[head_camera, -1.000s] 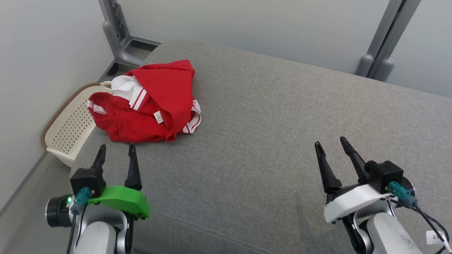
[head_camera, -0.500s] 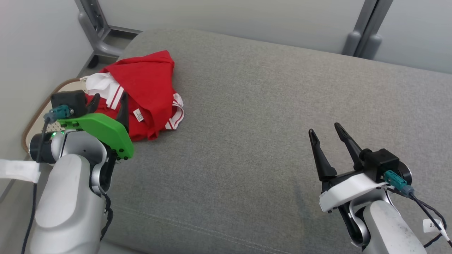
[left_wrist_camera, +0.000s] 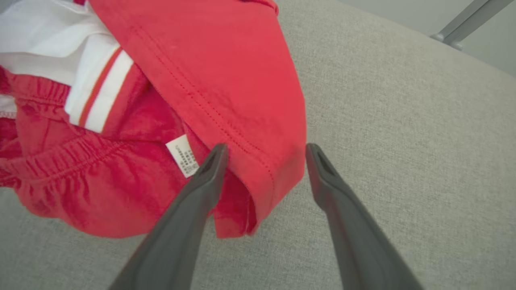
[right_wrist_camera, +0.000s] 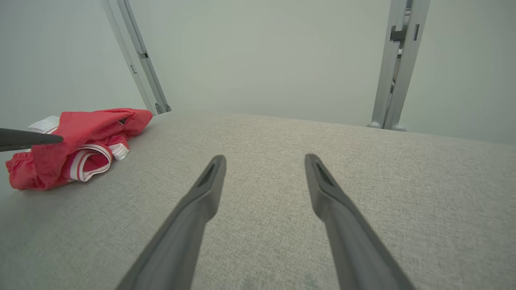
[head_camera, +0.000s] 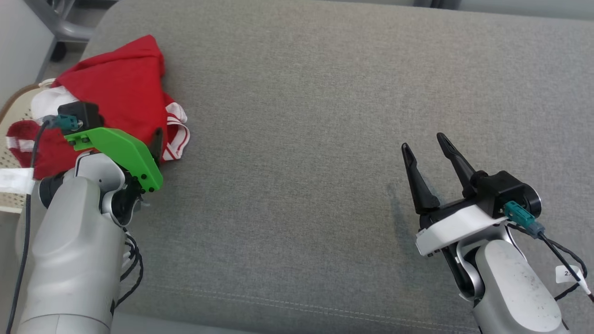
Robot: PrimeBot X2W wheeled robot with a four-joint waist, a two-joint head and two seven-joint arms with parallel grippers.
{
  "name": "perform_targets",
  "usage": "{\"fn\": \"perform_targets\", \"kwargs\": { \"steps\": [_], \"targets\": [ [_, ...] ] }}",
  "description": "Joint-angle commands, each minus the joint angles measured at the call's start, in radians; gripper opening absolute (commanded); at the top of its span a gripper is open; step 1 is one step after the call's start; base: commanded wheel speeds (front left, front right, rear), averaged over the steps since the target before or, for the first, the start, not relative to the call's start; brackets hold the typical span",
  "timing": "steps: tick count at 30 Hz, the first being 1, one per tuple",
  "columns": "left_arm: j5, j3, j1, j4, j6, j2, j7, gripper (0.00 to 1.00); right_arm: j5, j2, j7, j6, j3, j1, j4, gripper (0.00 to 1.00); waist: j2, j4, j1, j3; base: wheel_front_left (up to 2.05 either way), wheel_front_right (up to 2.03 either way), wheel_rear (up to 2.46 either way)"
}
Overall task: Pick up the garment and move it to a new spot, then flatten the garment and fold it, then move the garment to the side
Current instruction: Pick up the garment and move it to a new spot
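Garment [head_camera: 120,88], red, crumpled at far-left corner of grey cushion [head_camera: 325,93], overhanging cream basket [head_camera: 11,162] | left claw [left_wrist_camera: 266,149], a second ago short of it, now open astride its hem | right claw [head_camera: 422,141] open, well apart

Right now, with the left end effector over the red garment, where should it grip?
Grip the garment by its stitched hem flap near the corner, likely from above. That layer lies loose on top, edge free over the grey cushion, and the open left end effector straddles it.

Grey forearms [head_camera: 69,260], dark tapered jaws; green wrist plate [head_camera: 118,150] left, white plate [head_camera: 452,228] right.
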Motion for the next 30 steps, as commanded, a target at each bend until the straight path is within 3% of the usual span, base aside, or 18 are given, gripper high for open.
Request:
{"fn": "perform_targets", "kwargs": {
  "steps": [1, 6, 7, 8, 9, 20, 30],
  "targets": [
    [-0.018, 0.003, -0.033, 0.035, -0.007, 0.01, 0.001, 1.0, 0.0, -0.004, -0.005, 0.0, 0.005, -0.018, 0.002, 1.0, 0.0, -0.052, -0.0001, 0.052, 0.0, 0.0, 0.0],
    [-0.037, 0.005, -0.072, 0.122, -0.01, 0.02, 0.004, 1.0, -0.001, -0.005, -0.009, 0.0, 0.01, -0.034, 0.01, 1.0, 0.0, -0.066, -0.0001, 0.061, 0.0, 0.0, 0.0],
    [-0.041, 0.009, -0.082, 0.139, -0.011, 0.025, -0.005, 0.69, 0.0, -0.005, -0.01, 0.0, 0.01, -0.036, 0.011, 1.0, 0.0, -0.069, -0.0001, 0.062, 0.0, 0.0, 0.0],
    [-0.039, 0.008, -0.091, 0.153, -0.012, 0.032, -0.017, 0.26, -0.001, -0.005, -0.011, 0.0, 0.007, -0.038, 0.012, 1.0, 0.0, -0.071, -0.0001, 0.063, 0.0, 0.0, 0.0],
    [-0.042, 0.007, -0.097, 0.166, -0.013, 0.033, -0.027, 0.0, -0.002, -0.005, -0.012, 0.0, 0.005, -0.039, 0.013, 1.0, 0.0, -0.073, -0.0001, 0.063, 0.0, 0.0, 0.0],
    [-0.007, -0.012, -0.149, 0.174, -0.008, 0.079, -0.255, 0.0, 0.001, 0.001, -0.018, 0.0, -0.023, -0.011, 0.027, 1.0, 0.0, -0.054, -0.0001, 0.03, 0.0, 0.0, 0.0],
    [0.051, -0.04, -0.1, -0.015, 0.039, 0.114, -0.432, 0.0, 0.004, 0.018, -0.02, 0.0, -0.05, 0.018, 0.017, 1.0, 0.0, -0.054, -0.0001, -0.049, 0.0, 0.0, 0.0]
  ]
}}
